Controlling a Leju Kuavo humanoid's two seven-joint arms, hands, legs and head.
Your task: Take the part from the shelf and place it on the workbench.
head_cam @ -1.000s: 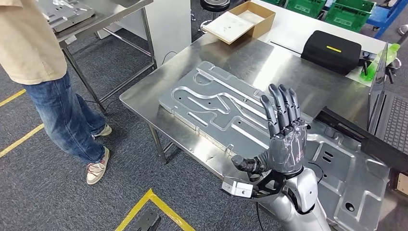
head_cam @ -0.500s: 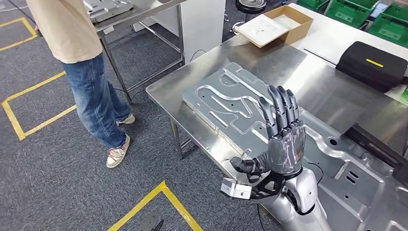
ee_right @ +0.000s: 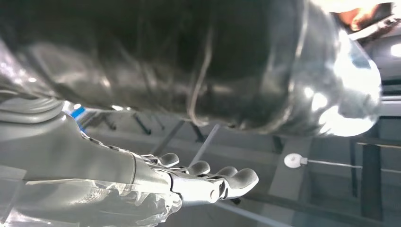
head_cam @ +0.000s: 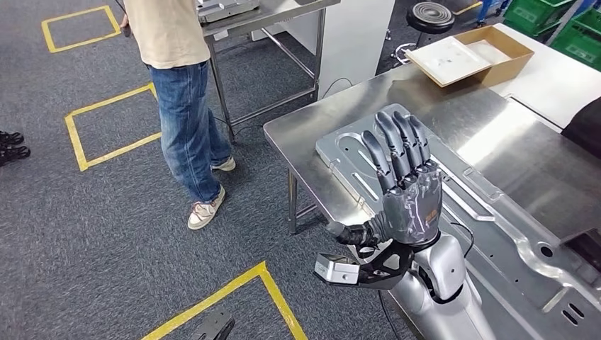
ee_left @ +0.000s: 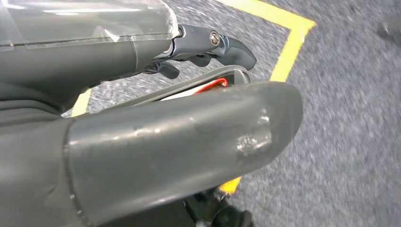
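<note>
Whole head view has swung since the earlier frames: desk (head_cam: 312, 131) and person (head_cam: 181, 92) sit further right in frame, more floor on the left, so the camera turned, things did not move. Black case from before is out of frame apart from a dark edge at far right.

Right hand (head_cam: 405, 195) raised upright in front of the head camera, palm away, fingers (head_cam: 393, 145) straight and close together, thumb out to the side, holding nothing. Same pose as 1 s ago. Right wrist view shows the right hand's fingers (ee_right: 208, 177) extended, nothing in them.

Left hand (ee_left: 142, 94) hangs over the carpet floor (head_cam: 92, 234); its thumb and a dark fingertip show in the left wrist view, blurred. Its fingers are open.

Part (head_cam: 453, 180), a flat machined metal plate with grooves, lies flat on the steel desk, its near corner just beside the desk's left corner, partly behind the raised hand. A second pressed metal panel (head_cam: 546, 276) lies touching or overlapping its right end.

Cardboard box (head_cam: 471, 53) at the far desk edge. Person in jeans stands by a metal-frame shelf (head_cam: 262, 28), well apart from the desk, open carpet between. Yellow floor tape (head_cam: 106, 134) left of the person; another yellow corner (head_cam: 262, 283) near the robot.
</note>
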